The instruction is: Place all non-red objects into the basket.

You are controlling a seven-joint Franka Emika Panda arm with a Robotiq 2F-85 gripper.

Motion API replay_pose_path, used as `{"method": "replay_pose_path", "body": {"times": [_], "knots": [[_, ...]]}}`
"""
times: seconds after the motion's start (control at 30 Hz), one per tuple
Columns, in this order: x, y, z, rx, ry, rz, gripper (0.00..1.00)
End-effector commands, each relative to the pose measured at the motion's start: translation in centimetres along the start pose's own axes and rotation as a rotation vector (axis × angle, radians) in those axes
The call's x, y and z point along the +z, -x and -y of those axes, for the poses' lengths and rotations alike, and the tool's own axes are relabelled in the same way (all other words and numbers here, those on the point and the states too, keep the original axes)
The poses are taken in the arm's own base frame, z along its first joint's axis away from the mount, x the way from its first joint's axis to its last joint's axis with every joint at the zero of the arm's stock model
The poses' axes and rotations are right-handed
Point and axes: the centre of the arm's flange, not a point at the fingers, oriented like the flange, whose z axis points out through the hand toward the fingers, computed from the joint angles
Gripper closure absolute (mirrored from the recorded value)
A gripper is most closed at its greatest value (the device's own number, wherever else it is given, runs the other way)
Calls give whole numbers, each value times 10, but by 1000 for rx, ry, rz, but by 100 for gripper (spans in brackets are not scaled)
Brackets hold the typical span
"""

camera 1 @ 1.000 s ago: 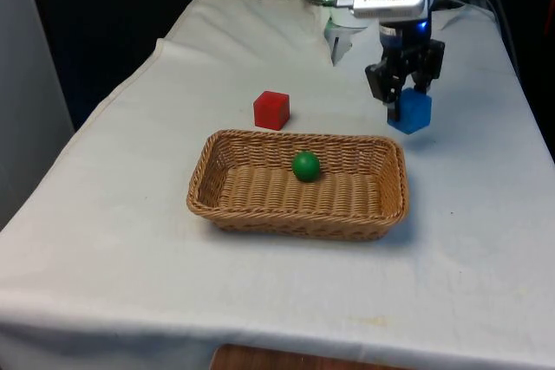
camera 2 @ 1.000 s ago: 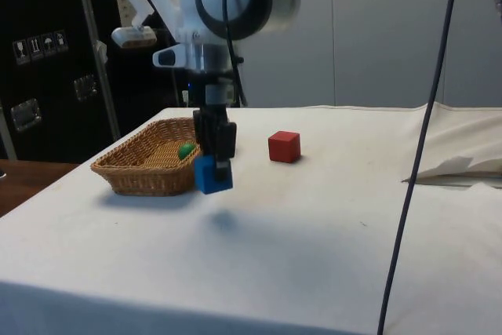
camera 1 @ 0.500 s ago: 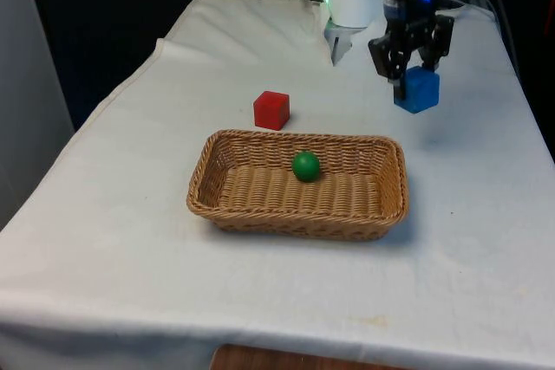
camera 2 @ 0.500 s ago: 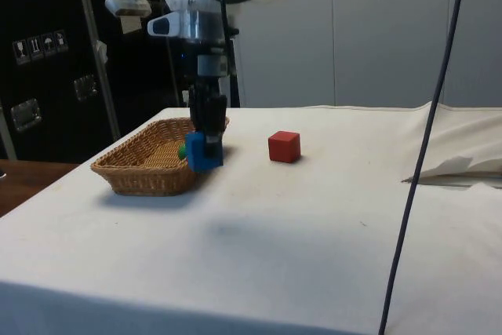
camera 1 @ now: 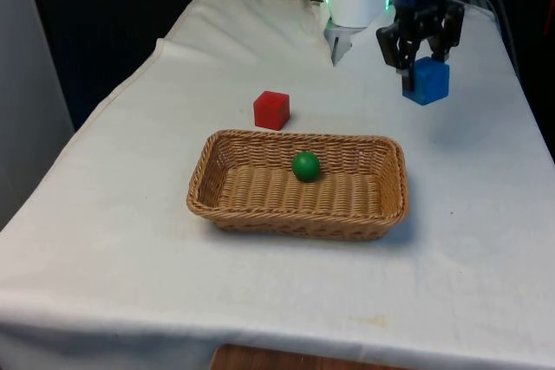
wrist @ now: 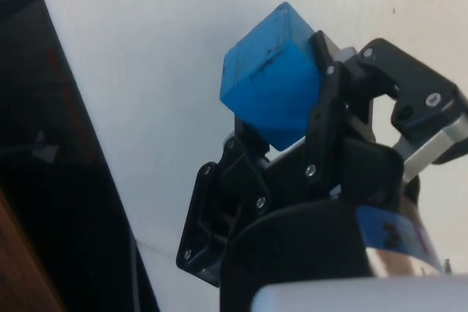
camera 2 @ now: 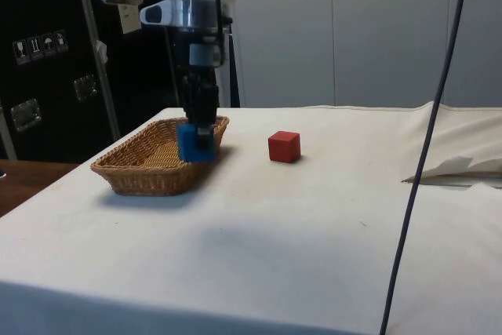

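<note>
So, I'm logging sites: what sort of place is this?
Likely a robotics lab: a cloth-covered table with a wicker basket, a red cube, and the tool gripping a blue cube.

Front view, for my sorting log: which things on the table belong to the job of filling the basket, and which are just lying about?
Part of the job:
- blue cube, held off the table in the hand
- green ball, already in the basket
- wicker basket

Just lying about:
- red cube, on the cloth beyond the basket; red, so it stays out
</note>
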Motion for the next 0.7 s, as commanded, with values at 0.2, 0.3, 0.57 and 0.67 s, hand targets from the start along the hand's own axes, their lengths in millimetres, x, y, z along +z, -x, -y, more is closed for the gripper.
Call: {"method": "replay_pose_path", "body": {"times": [0.2, 0.3, 0.57, 0.67], "knots": [[-7, -9, -2, 25, 27, 8, 100], [-11, -13, -3, 46, 29, 3, 100], [-12, -16, -2, 95, 29, -9, 100], [-12, -17, -4, 112, 29, -11, 100]]}}
